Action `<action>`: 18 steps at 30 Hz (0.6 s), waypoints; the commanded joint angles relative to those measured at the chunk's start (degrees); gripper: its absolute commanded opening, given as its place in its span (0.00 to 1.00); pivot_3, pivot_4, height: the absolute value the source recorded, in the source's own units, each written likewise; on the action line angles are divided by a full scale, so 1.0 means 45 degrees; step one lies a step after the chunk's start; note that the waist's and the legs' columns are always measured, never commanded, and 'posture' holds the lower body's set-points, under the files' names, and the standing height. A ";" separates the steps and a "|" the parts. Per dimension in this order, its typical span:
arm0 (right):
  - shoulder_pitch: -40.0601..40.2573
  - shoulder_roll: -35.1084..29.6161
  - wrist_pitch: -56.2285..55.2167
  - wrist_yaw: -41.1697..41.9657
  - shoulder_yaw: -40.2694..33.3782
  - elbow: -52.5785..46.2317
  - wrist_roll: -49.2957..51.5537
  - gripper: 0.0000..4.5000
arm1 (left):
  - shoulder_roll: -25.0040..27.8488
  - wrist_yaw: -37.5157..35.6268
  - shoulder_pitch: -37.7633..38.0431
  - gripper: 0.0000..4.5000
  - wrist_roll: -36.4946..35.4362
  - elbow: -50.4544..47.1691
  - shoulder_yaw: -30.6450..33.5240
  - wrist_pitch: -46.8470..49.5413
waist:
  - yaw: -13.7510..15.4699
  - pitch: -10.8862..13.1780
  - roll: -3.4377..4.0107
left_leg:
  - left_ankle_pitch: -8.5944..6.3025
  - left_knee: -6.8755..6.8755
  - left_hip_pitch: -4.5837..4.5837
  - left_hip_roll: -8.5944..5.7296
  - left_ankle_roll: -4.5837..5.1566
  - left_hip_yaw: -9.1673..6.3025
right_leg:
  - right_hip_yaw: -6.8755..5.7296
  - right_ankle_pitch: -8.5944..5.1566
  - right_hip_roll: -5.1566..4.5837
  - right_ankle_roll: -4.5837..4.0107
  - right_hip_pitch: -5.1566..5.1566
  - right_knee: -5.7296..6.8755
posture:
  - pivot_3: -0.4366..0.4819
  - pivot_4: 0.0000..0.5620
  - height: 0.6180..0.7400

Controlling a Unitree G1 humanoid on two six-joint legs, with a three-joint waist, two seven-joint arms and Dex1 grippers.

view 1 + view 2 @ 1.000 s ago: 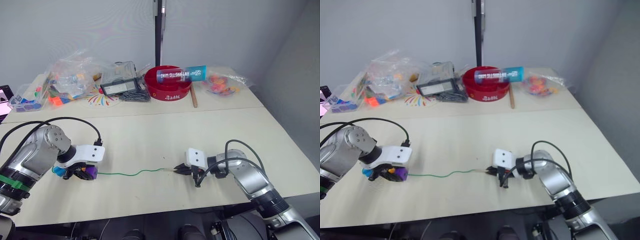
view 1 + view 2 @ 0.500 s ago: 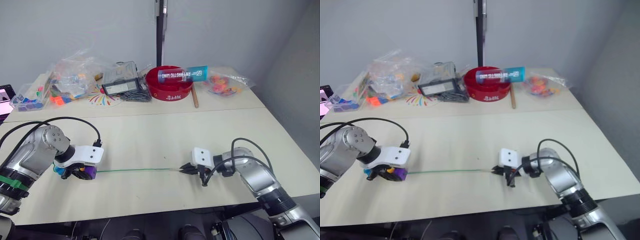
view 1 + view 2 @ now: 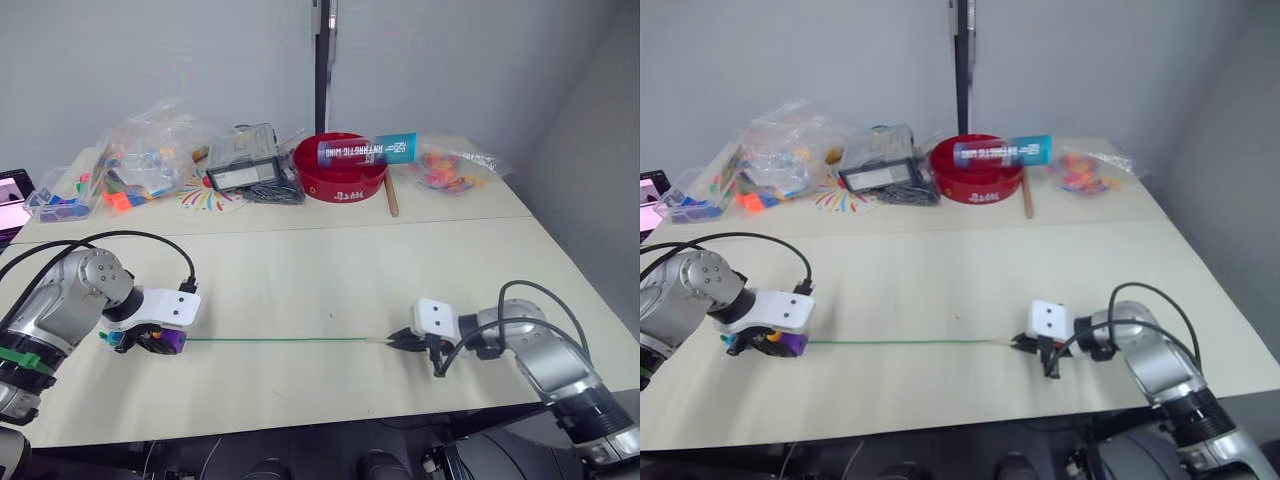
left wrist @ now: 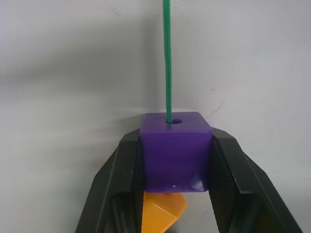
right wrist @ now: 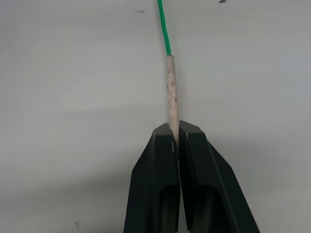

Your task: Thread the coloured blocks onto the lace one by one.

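The small purple plastic cube [image 4: 176,151] has smooth, slightly glossy faces with a few pale scuffs near one edge, and the orange-yellow plastic block [image 4: 163,212] behind it looks equally smooth. The thin green lace [image 4: 167,58] is a twisted cord with a fine ribbed texture; its pale stiff tip [image 5: 171,97] is matt and speckled with dark marks. The black fingers [image 5: 159,189] of the right gripper [image 5: 175,134] look like matt hard plastic with crisp edges. The cream table top [image 3: 330,270] is smooth and matt. At the far side, the round red bowl [image 3: 340,170] looks glossy, and the clear bags [image 3: 150,155] are crinkled shiny plastic film.
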 commanded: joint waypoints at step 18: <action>0.1568 -0.2226 0.0301 0.0522 -0.0686 0.0126 -0.0421 0.00 | 0.0645 0.0111 0.1388 0.27 0.0159 -0.0723 0.0797 0.0336 | 0.0135 -0.0003 -0.0003 | -0.0006 0.0000 0.0029 0.0005 0.0010 0.0014 | 0.0011 0.0000 0.0000 0.0000 0.0016 -0.0012 | 0.48 0.27 1.00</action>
